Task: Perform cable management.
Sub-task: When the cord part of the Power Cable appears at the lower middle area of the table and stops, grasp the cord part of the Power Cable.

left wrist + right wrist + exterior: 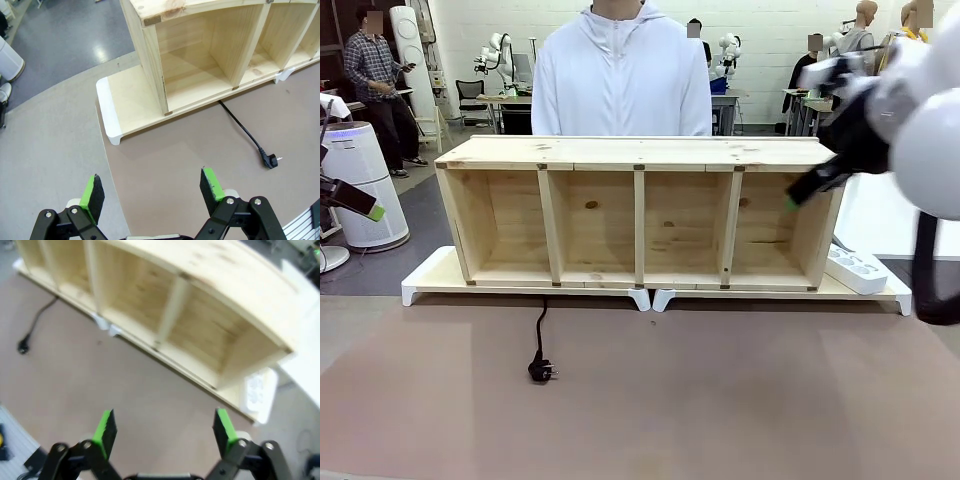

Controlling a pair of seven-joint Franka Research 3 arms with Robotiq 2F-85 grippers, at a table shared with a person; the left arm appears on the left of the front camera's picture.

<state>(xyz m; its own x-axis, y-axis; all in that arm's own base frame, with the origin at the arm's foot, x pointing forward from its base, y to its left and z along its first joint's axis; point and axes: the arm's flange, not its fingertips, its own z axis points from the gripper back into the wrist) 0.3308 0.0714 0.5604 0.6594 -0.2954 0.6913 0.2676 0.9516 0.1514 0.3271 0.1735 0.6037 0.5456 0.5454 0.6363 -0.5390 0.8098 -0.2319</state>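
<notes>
Brown worktop [720, 420], lab room. Wooden shelf [640, 152] on white bases, person [620, 80] behind, power strip [857, 268] at right. Cable [539, 345] lies before shelf, plug loose. Left gripper [152, 186], right gripper [165, 427] spread wide, empty.

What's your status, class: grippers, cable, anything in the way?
Left gripper open, empty. Right gripper open, empty. Cable loose on mat, plug end toward robot. Wooden shelf close behind it.

Lab-like work hall: white brick wall [760, 20], desks [505, 98] at back, grey floor [420, 215], air purifier [365, 185].
</notes>
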